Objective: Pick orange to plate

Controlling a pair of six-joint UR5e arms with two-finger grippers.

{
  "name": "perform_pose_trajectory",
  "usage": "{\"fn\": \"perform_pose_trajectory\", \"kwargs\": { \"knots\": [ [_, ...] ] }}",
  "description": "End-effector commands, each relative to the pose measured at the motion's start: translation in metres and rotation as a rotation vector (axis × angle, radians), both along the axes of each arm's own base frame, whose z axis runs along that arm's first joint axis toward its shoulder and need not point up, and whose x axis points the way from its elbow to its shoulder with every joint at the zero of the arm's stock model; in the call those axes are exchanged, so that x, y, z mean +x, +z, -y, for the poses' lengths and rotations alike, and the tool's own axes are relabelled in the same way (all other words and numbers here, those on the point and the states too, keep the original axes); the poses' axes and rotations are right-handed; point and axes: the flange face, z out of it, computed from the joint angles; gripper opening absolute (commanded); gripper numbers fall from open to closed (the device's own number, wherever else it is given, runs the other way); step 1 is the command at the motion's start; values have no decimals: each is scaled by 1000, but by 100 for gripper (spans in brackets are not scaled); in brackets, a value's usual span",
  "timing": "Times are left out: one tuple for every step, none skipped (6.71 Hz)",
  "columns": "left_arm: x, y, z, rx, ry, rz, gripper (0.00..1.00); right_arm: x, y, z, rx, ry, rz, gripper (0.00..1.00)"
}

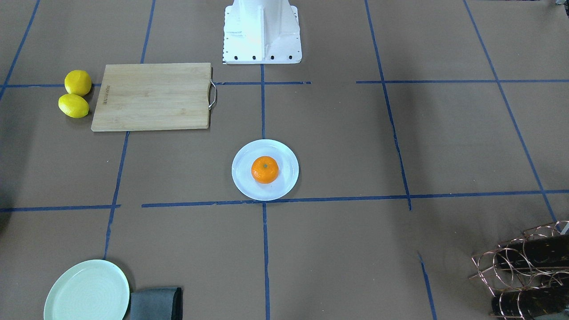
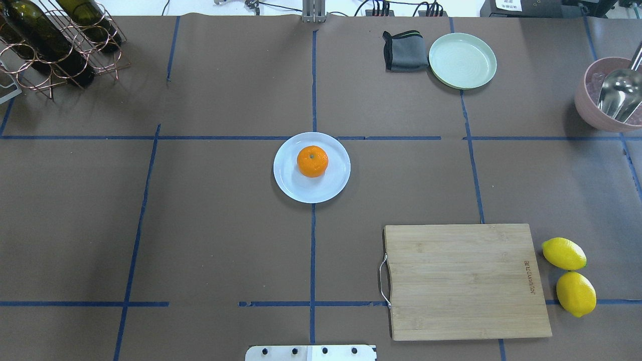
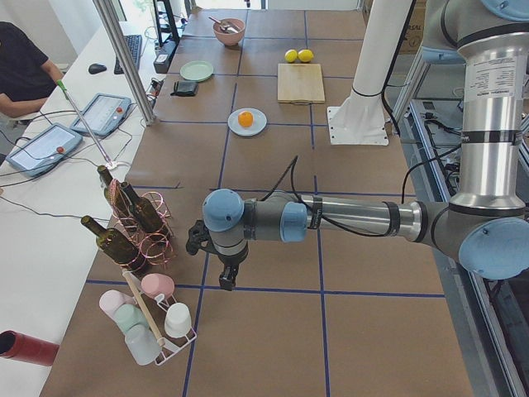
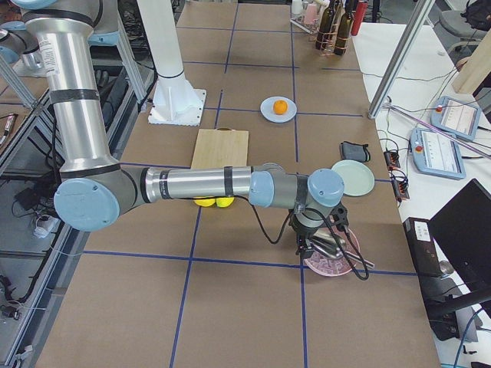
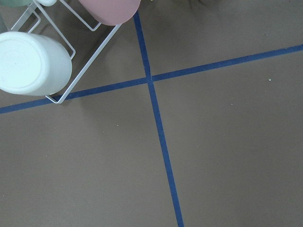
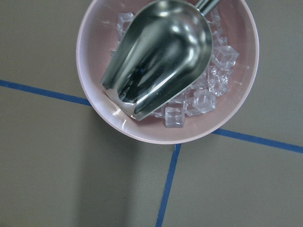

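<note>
On the table's centre, the orange (image 2: 312, 161) sat on the plate (image 2: 288, 183), slightly toward twelve o'clock of its middle, so the task looked done. The left claw (image 3: 227, 279) and the right claw (image 4: 307, 247) hung well apart from it; both were wide open and held nothing.

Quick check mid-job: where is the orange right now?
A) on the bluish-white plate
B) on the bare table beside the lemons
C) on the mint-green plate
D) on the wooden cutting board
A: the orange sits near the middle of the bluish-white plate, with the plate's surface showing all round it.
</note>
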Motion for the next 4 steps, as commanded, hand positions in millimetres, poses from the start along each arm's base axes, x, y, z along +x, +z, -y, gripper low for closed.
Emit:
{"fn": "perform_pose_trajectory", "kwargs": {
  "knots": [
    [-1,1,-1,-1,-1,5,100,2,19,-10,-22,16,-3,100],
    [-1,1,-1,-1,-1,5,100,4,29,-20,-51,45,1,100],
    [-1,1,-1,-1,-1,5,100,4,38,-29,-45,68,0,100],
    [-2,1,-1,0,-4,6,100,5,48,-37,-47,117,-1,100]
  ]
}}
